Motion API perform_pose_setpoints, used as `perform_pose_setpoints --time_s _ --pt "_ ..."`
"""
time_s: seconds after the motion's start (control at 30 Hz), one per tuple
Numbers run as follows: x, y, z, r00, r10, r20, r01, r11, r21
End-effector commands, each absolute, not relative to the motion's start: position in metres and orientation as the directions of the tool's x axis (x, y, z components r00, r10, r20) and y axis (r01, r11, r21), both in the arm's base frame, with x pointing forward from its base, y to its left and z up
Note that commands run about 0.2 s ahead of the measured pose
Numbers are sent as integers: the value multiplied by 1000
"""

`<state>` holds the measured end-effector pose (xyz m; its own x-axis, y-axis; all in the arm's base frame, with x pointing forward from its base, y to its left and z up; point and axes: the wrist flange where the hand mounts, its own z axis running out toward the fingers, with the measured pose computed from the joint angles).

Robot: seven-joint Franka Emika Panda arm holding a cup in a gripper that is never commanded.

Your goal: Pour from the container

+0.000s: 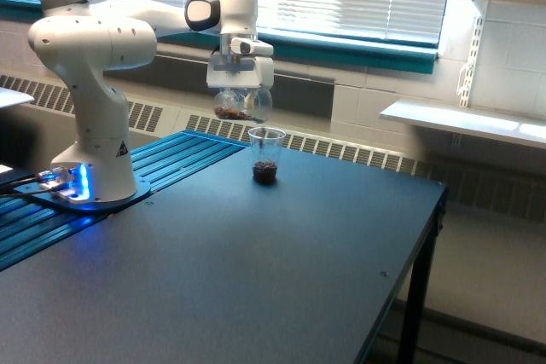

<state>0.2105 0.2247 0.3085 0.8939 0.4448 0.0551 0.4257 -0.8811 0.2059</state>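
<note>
My gripper is shut on the container, a clear rounded vessel held tilted in the air with brown bits inside it. Just below and to the exterior view's right of it, a small clear tapered cup stands upright on the dark table. A brown heap fills the cup's lower part. The container's low edge hangs right above the cup's rim. My fingertips are hidden behind the container.
The white arm base with blue lights stands on a blue ribbed panel at the exterior view's left. A window with blinds and a radiator run behind. The table's edge drops off at the exterior view's right, near a white shelf.
</note>
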Motion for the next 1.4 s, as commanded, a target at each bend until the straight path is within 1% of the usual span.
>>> perform_pose_setpoints --time_s 0.03,1.4 --pt "210 231 313 876 479 63 453 -859 237" --pt "212 238 314 867 498 33 471 -838 273"
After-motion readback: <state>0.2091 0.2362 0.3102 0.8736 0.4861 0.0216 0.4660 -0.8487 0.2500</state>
